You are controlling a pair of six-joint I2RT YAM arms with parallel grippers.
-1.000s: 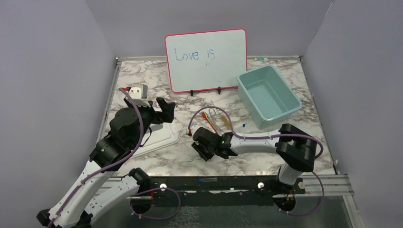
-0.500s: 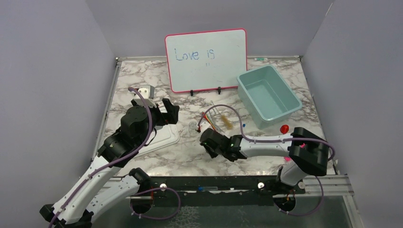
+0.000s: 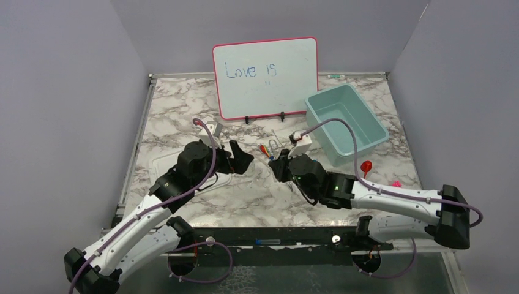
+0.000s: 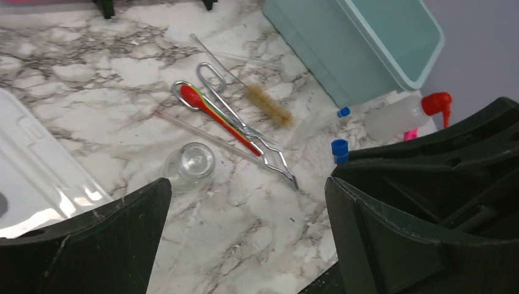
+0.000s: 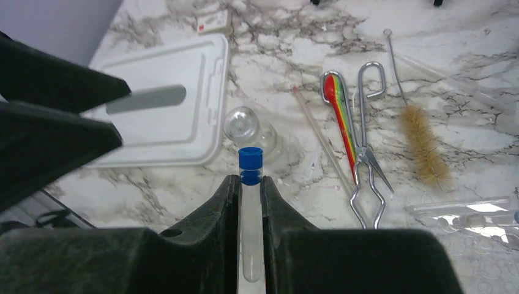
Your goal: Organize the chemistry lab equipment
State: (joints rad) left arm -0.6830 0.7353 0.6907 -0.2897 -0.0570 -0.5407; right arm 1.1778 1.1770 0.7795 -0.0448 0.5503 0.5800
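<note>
Two robot arms reach over a marble-patterned table (image 3: 183, 104). A pink-framed whiteboard (image 3: 266, 76) stands at the back, and a teal bin (image 3: 346, 122) sits to its right.

The right gripper (image 5: 250, 180) is closed on a clear tube with a blue cap (image 5: 250, 165). The tube is pinched between its two fingers (image 5: 223, 202), with the cap sticking out past the tips.

The left gripper (image 4: 246, 184) hangs over the table with its jaws spread wide, holding nothing.

The rest of the lab equipment lies on the table between the two grippers and the whiteboard, left of the bin. A clear little beaker (image 5: 245, 125) sits nearest, just beside a flat white lid (image 5: 165, 104). To its right lie a thin glass rod (image 5: 321, 147) and a red, yellow and green stick (image 5: 343, 122). The stick is touching the metal tweezers (image 5: 367, 165). Beyond them lies a wire brush (image 5: 422, 144) with brownish bristles. A pale bottle with a red top (image 4: 398, 116) lies near the bin's front corner.
</note>
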